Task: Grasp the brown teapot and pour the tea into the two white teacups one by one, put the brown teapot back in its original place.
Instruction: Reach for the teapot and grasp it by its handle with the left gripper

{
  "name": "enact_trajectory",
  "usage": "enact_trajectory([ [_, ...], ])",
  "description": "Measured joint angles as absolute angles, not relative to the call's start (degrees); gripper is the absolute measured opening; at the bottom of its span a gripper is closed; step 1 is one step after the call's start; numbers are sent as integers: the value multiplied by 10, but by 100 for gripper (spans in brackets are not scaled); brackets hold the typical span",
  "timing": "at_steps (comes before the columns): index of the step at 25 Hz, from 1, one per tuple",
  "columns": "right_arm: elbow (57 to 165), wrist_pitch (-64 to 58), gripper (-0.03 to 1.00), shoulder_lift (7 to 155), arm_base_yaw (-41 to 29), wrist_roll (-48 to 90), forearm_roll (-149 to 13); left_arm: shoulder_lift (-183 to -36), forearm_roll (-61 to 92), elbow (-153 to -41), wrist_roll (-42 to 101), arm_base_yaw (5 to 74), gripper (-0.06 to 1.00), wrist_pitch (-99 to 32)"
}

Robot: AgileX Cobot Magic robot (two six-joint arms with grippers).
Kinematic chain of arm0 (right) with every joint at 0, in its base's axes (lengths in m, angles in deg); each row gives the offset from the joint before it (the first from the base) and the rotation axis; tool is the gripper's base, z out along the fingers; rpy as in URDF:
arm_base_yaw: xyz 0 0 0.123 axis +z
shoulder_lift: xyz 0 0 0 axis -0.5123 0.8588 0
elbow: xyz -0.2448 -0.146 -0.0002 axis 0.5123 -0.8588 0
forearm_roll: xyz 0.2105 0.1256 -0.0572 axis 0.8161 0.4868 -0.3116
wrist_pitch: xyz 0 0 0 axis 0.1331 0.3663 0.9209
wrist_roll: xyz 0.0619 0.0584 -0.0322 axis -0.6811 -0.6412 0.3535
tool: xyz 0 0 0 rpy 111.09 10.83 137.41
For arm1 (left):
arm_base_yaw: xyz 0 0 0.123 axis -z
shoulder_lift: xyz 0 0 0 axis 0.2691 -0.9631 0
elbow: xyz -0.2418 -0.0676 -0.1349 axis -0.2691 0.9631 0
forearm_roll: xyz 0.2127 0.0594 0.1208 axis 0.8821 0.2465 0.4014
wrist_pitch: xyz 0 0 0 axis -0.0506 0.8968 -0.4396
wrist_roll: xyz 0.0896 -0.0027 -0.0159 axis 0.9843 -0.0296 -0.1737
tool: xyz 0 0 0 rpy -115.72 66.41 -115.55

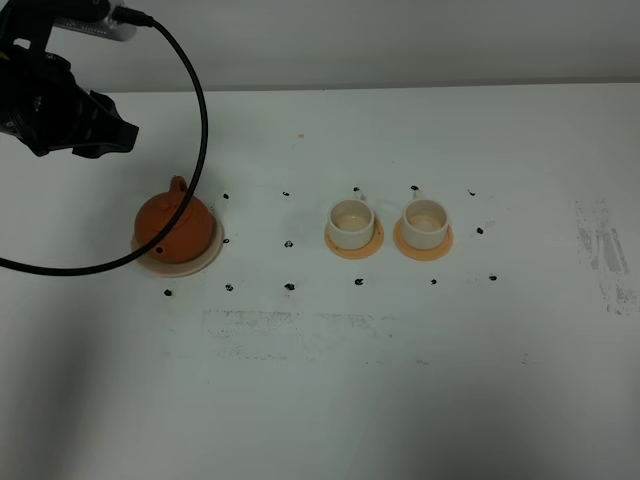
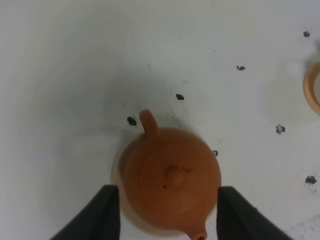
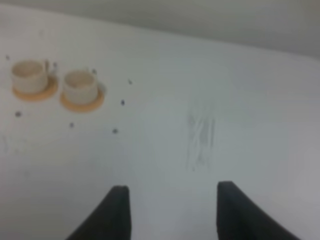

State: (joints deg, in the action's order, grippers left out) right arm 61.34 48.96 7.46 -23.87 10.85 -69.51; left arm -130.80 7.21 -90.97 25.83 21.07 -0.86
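White tabletop (image 1: 400, 400), small black marks (image 1: 289, 243) dotted across it, grey scuffs (image 1: 600, 250) (perhaps wear), pale wall (image 1: 400, 40) behind

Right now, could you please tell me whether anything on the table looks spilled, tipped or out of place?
Nothing stands out. The brown teapot sits upright, lid on, on its saucer, and both white teacups stand upright on orange coasters. No spill shows; only grey scuffs and small black marks dot the table.

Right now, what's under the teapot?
A pale beige saucer sits under the teapot; only its rim shows around the pot. The saucer's middle is covered, so whether anything else lies beneath cannot be seen.
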Motion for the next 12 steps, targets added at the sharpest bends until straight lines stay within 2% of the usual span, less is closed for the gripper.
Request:
enact_trajectory([
  [12,595,496,41,74,-239,96,-701,-1308,86,-910,250,211,47,-4],
])
